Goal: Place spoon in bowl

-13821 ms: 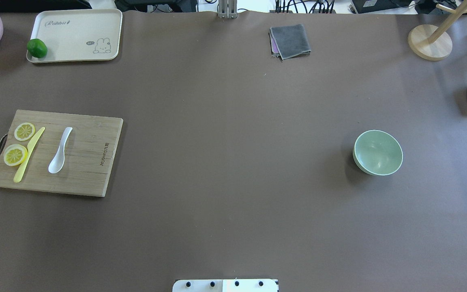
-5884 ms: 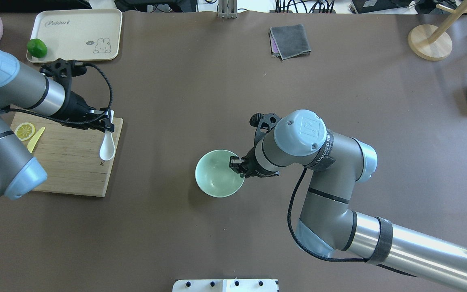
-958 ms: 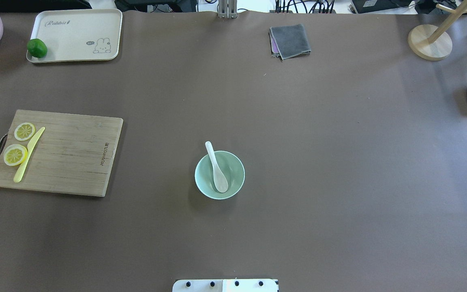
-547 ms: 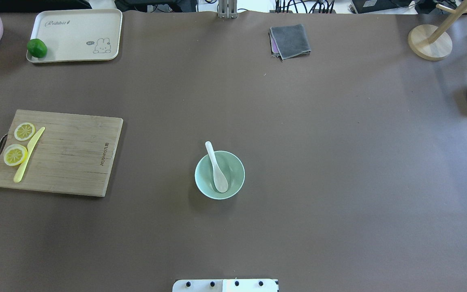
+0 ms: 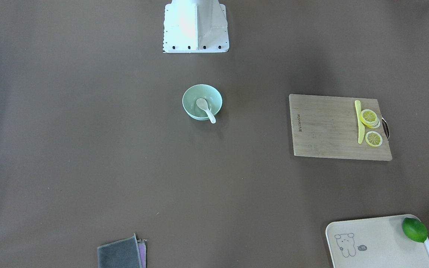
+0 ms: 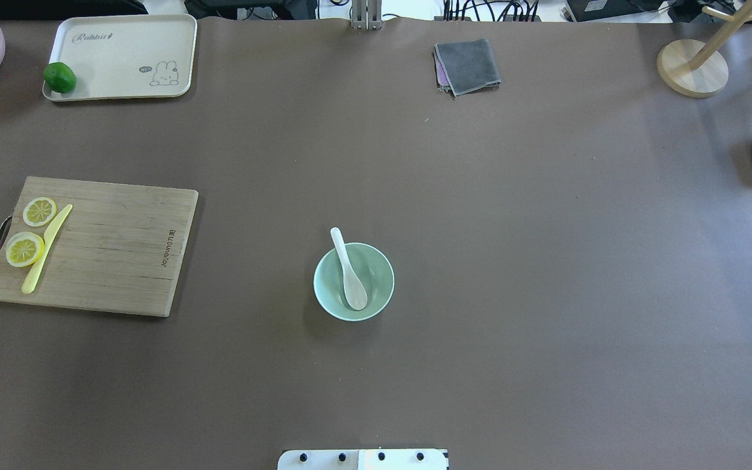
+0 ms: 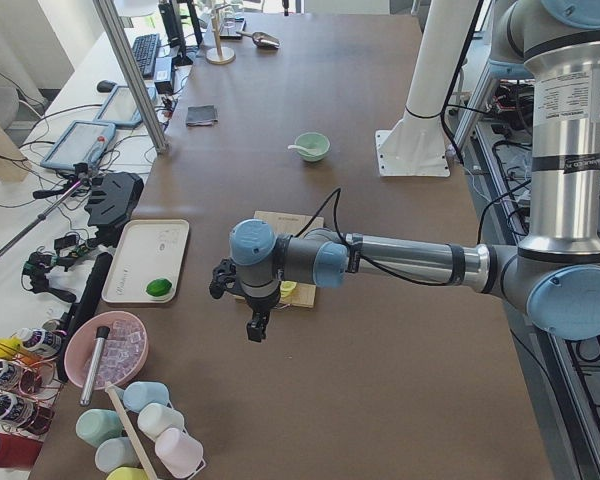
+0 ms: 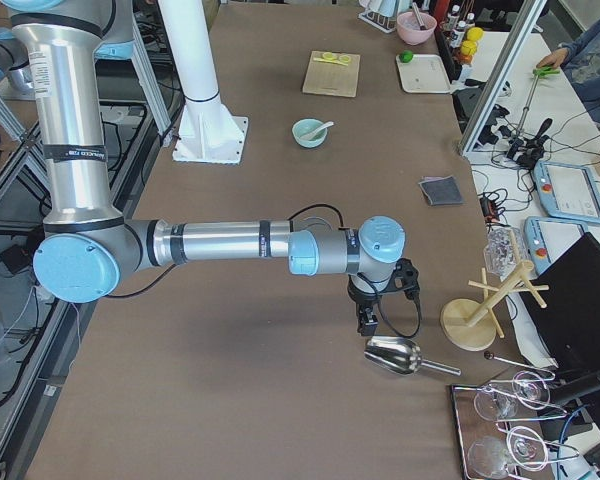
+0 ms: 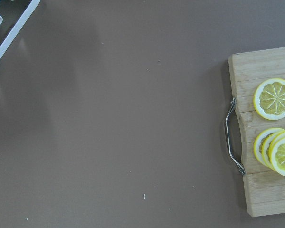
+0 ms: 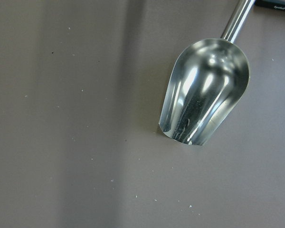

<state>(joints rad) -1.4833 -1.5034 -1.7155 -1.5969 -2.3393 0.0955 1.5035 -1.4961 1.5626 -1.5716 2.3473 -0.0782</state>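
The white spoon (image 6: 348, 271) lies in the mint-green bowl (image 6: 377, 279) at the table's middle, scoop down inside and handle leaning over the far-left rim. Both also show in the front view, spoon (image 5: 206, 108) in bowl (image 5: 192, 97), and small in the side views (image 7: 312, 146) (image 8: 308, 132). My left gripper (image 7: 257, 328) hangs above the table near the cutting board's handle end. My right gripper (image 8: 367, 322) hangs near the metal scoop. Both are far from the bowl and show only in side views, so I cannot tell whether they are open or shut.
A wooden cutting board (image 6: 108, 254) with lemon slices (image 6: 25, 249) and a yellow knife (image 6: 46, 248) lies at the left. A tray (image 6: 121, 55) with a lime (image 6: 59, 77), a grey cloth (image 6: 467, 65), a wooden stand (image 6: 692, 68) and a metal scoop (image 10: 204, 90) line the table's edges.
Nothing on the table has moved in the last second. Since the oldest frames, the bowl went from the right to the middle, the spoon went from the board into it, and both arms left the overhead view.
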